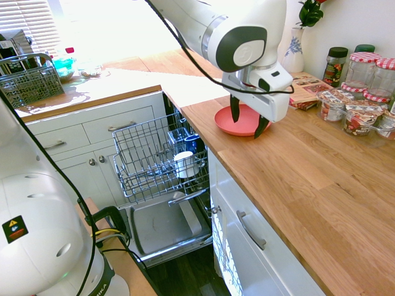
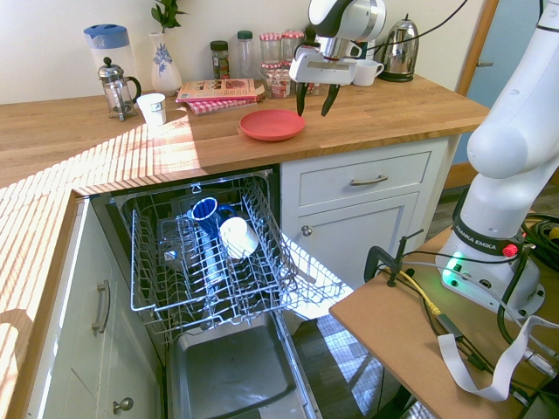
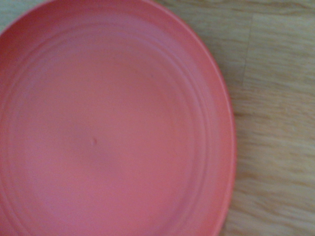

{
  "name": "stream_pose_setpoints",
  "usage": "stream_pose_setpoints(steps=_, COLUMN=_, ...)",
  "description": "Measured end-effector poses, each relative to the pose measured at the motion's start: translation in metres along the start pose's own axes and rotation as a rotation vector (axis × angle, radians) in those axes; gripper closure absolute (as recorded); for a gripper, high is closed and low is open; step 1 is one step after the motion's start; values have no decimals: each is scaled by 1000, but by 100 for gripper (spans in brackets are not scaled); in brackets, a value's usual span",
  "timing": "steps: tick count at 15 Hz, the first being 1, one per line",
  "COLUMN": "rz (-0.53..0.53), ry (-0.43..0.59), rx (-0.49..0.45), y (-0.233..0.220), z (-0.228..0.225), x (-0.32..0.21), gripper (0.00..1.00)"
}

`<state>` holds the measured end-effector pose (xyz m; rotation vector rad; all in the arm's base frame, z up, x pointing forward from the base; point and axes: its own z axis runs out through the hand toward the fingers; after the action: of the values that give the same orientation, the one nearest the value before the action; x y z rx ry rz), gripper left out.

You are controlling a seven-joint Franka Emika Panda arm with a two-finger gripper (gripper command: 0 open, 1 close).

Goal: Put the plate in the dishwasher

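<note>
The coral-red plate [image 1: 224, 119] [image 2: 272, 124] lies flat on the wooden counter, just above the dishwasher [image 2: 205, 262]. My gripper [image 1: 247, 126] [image 2: 314, 109] hangs open over the plate's side nearest the jars, its dark fingers pointing down, a little above the rim and holding nothing. Seen from the wrist, the plate [image 3: 108, 132] fills most of the picture, with bare wood beside it. The dishwasher [image 1: 154, 154] has its door dropped flat and its wire rack pulled out.
A blue mug [image 2: 203, 209] and a white cup [image 2: 236, 236] sit in the rack. Several jars [image 1: 364, 92], a book [image 2: 220, 88], a vase [image 2: 164, 65], a French press [image 2: 113, 87] and a kettle [image 2: 400, 48] line the counter's back. A grey cutlery basket [image 1: 28, 77] stands on the far counter.
</note>
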<state>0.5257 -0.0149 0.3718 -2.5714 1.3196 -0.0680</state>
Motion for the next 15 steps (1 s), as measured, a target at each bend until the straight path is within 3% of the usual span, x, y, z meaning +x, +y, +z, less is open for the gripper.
stream_pose_setpoints(steps=7, rz=35, ry=-92, rx=118, y=-4, z=33, x=21, gripper=100)
stream_pose_setpoints(steps=15, rz=42, ry=-115, rx=128, y=-9, z=48, x=27, gripper=100)
